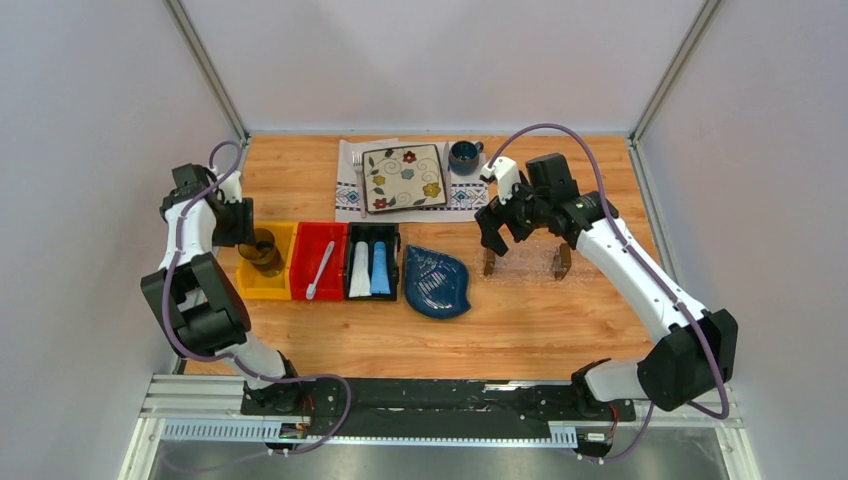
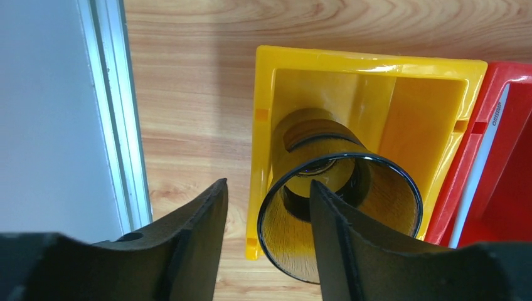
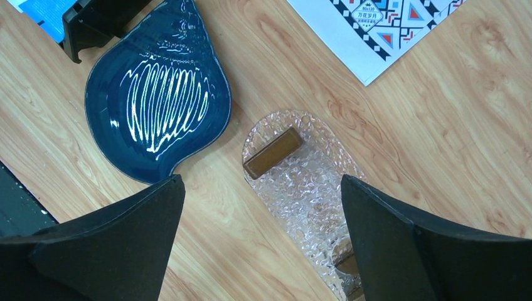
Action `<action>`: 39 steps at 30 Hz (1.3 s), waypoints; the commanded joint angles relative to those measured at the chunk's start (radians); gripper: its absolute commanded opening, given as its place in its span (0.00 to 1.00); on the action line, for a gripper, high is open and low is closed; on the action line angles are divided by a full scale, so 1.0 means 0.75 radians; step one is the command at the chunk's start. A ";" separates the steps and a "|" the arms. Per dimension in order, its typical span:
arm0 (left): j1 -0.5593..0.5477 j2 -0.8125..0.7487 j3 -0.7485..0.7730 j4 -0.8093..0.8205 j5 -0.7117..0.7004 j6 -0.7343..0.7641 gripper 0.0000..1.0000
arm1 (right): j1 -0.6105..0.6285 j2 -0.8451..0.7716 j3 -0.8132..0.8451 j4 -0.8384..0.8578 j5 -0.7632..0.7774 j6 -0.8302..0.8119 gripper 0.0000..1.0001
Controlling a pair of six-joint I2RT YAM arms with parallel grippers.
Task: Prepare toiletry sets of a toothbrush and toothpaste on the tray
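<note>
Right end effector (image 3: pixel 260 183) hangs wide open high above the clear tray (image 3: pixel 301 188). Left end effector (image 2: pixel 268 185), half open and closing, straddles the amber glass (image 2: pixel 383 213) rim. The toothbrush (image 1: pixel 321 268) and toothpaste tubes (image 1: pixel 360 270) lie binned between them.

Small Chinese characters are printed in a blue box on the patterned cloth (image 3: pixel 376 56), but cannot be read surely. Grey lettering along the toothbrush (image 2: pixel 484 157) handle is illegible.
</note>
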 commanded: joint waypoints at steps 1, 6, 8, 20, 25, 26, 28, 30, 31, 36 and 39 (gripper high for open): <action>0.012 0.029 0.034 0.033 0.048 0.026 0.54 | 0.007 0.007 0.064 -0.022 0.011 -0.022 1.00; 0.012 0.048 0.022 0.033 0.078 0.018 0.49 | 0.009 0.001 0.054 -0.016 0.009 -0.014 1.00; 0.012 0.040 0.014 0.031 0.082 0.016 0.47 | 0.009 -0.001 0.048 -0.012 0.009 -0.014 1.00; 0.012 -0.040 -0.029 -0.014 0.150 0.006 0.42 | 0.009 -0.015 0.005 0.017 0.013 -0.016 1.00; 0.010 -0.089 -0.056 -0.030 0.174 0.008 0.42 | 0.009 -0.009 0.001 0.021 0.009 -0.016 1.00; 0.010 -0.097 -0.060 -0.032 0.174 0.008 0.42 | 0.009 -0.009 0.001 0.019 0.007 -0.016 1.00; 0.008 -0.101 -0.072 -0.028 0.183 0.010 0.42 | 0.009 -0.009 -0.001 0.021 0.005 -0.016 1.00; 0.004 -0.099 -0.080 -0.024 0.174 0.014 0.42 | 0.009 -0.011 -0.005 0.019 0.005 -0.016 1.00; 0.000 -0.097 -0.084 -0.020 0.170 0.018 0.42 | 0.009 -0.013 -0.005 0.019 0.005 -0.016 1.00; -0.018 -0.069 -0.111 0.002 0.144 0.022 0.42 | 0.009 -0.021 -0.015 0.021 0.003 -0.016 1.00; -0.029 -0.057 -0.129 0.013 0.129 0.022 0.41 | 0.009 -0.030 -0.022 0.023 0.005 -0.016 1.00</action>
